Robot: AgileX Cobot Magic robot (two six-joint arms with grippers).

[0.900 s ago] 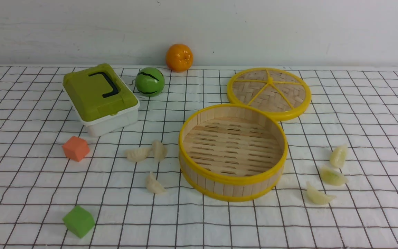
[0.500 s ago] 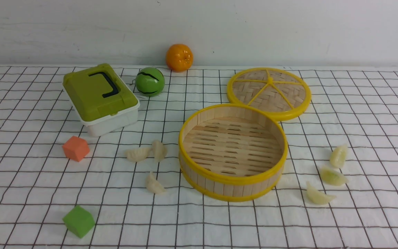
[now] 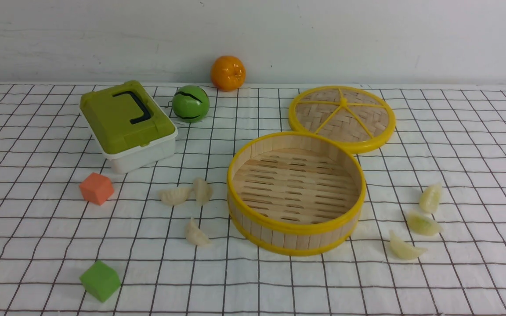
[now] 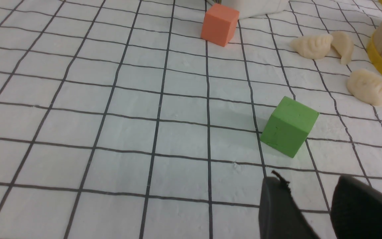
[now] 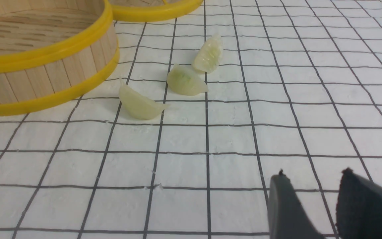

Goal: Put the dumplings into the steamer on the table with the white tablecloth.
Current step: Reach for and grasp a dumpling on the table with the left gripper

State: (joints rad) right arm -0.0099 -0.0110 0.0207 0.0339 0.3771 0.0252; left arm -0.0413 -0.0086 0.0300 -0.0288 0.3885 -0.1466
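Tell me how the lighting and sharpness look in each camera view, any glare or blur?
Front view: soft, even light, sharp throughout, only a faint shadow beside the steamer. Left wrist view: tablecloth crisp, green cube casts a soft shadow, left gripper dark and slightly soft. Right wrist view: mild sheen on the dumplings, right gripper dark, no harsh glare.

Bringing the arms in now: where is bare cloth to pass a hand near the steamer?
Free: the near strip in front of the steamer, right of the green cube; cloth right of the lid. Crowded: three dumplings on each side of it.
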